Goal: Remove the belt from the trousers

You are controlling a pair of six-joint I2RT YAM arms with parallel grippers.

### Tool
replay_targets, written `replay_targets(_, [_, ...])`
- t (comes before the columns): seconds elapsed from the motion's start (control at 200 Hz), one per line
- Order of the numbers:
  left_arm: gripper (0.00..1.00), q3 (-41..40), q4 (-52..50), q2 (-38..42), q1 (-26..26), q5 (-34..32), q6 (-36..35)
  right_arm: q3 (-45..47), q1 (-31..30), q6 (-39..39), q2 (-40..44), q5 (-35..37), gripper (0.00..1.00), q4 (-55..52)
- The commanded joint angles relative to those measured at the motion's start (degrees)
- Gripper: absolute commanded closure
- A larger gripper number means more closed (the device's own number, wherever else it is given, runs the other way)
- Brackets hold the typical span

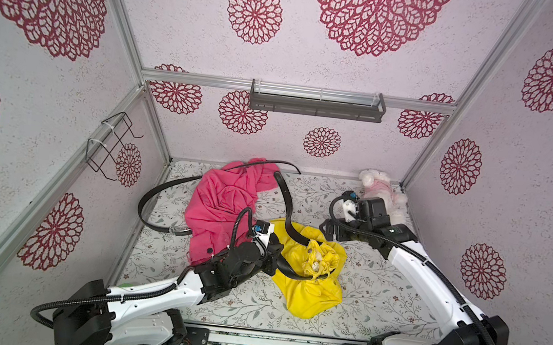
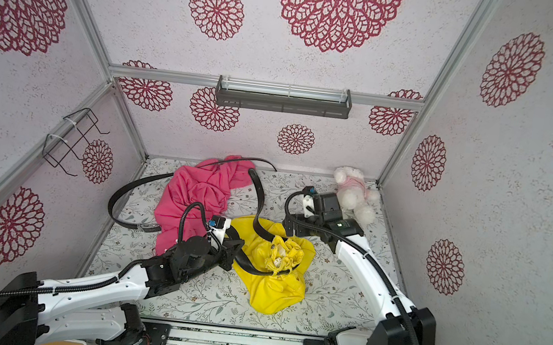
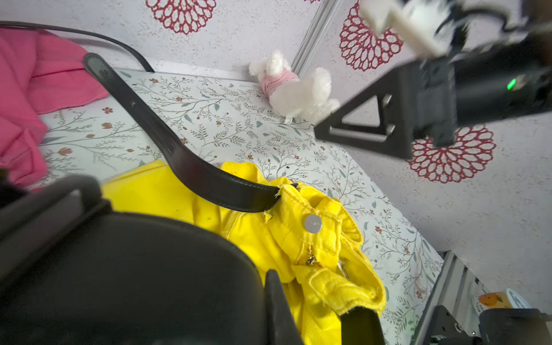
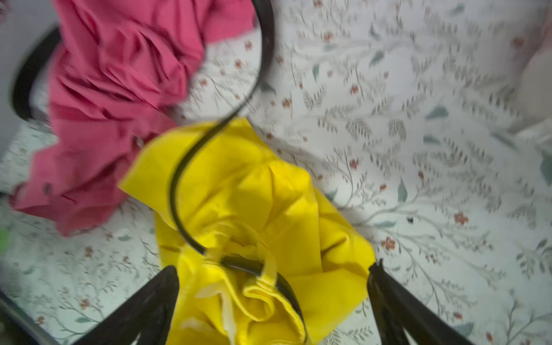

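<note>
Left end effector (image 1: 275, 256) sat clamped on the belt (image 1: 288, 203), which ran into the yellow trousers (image 1: 313, 291) mid-counter (image 1: 377, 298). Only the left wrist view showed the waistband button (image 3: 313, 223); the right wrist view showed the right end effector (image 4: 273, 267) spread apart above them.

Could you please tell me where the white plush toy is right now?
In both top views the white plush toy lies in the far right corner of the table, against the back wall, just beyond the right arm.
</note>
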State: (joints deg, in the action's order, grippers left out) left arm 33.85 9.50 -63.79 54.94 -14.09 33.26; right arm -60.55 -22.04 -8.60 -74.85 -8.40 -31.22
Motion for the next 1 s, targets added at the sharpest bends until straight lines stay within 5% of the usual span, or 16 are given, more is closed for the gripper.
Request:
replay_targets(0.0, [1.00, -0.6, -4.9, 2.0, -0.1, -2.2, 0.1, 2.5, 0.0, 0.3, 3.0, 1.9, 0.01, 1.5])
replay_targets(0.195, [1.00, -0.6, -6.6, 3.0, -0.4, -3.9, -0.6, 7.5, 0.0, -0.8, 4.1, -2.3, 0.04, 0.8])
replay_targets(0.52, [1.00, -0.7, -9.5, 7.5, -2.0, -7.8, -2.0, 11.6, -2.1, -2.4, -5.4, -4.2, 0.31, 2.3])
replay_targets(0.711, [1.00, -0.6, -9.2, 6.6, -3.7, -6.5, -2.7, 6.4, -6.1, -4.6, -16.0, -7.5, 0.29, 8.2])
replay_targets(0.871, [1.00, 1.2, -12.0, 8.3, -4.6, -7.8, -4.9, 1.6, -4.4, -4.8, -19.8, 9.2, 0.62, 5.6])
replay_targets(0.996, [1.00, 5.3, -18.5, 15.0, -7.7, -8.2, -9.2, -1.8, 2.3, -3.2, -15.2, 19.2, 0.63, 1.9])
